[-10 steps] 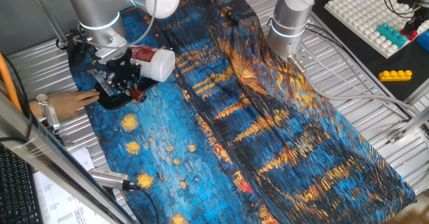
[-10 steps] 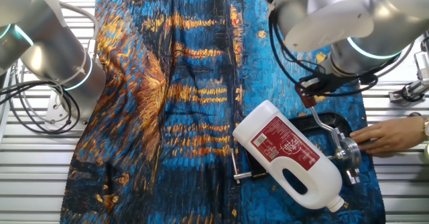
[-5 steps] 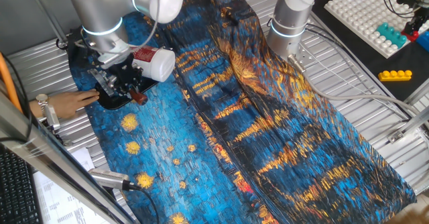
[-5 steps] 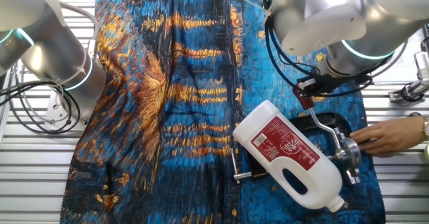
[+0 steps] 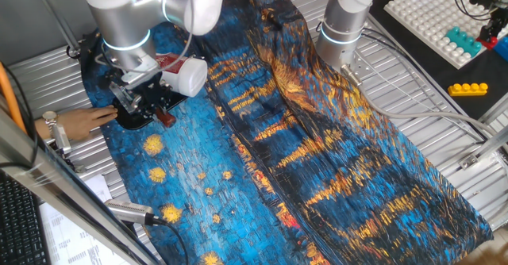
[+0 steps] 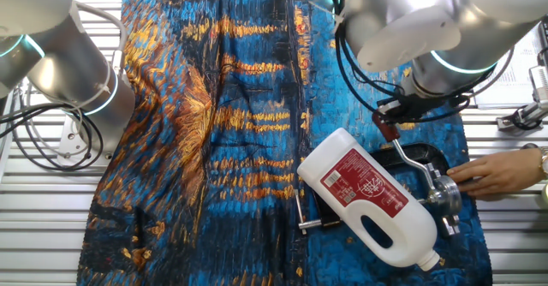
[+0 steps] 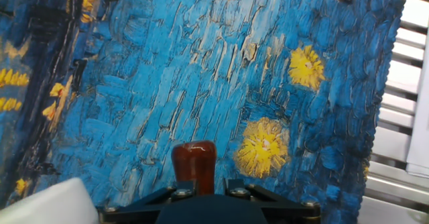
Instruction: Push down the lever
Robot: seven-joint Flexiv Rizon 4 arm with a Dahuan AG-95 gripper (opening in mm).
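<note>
- Red-brown plastic tip of the thin silver metal lever sits right under your claw, placed to press downward.
- Claw grip: cannot tell.
- Someone's hand steadies the black clamp base beside it.

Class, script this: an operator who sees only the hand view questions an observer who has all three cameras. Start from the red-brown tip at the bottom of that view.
Operator: What does this red-brown tip belong to?
Observer: It caps the lever, a thin silver bar that slopes down to a black clamp base.
Operator: Is anyone near the clamp? I see only cloth.
Observer: Yes. A person's hand rests at the edge of the base, on the side away from the tip.
</note>
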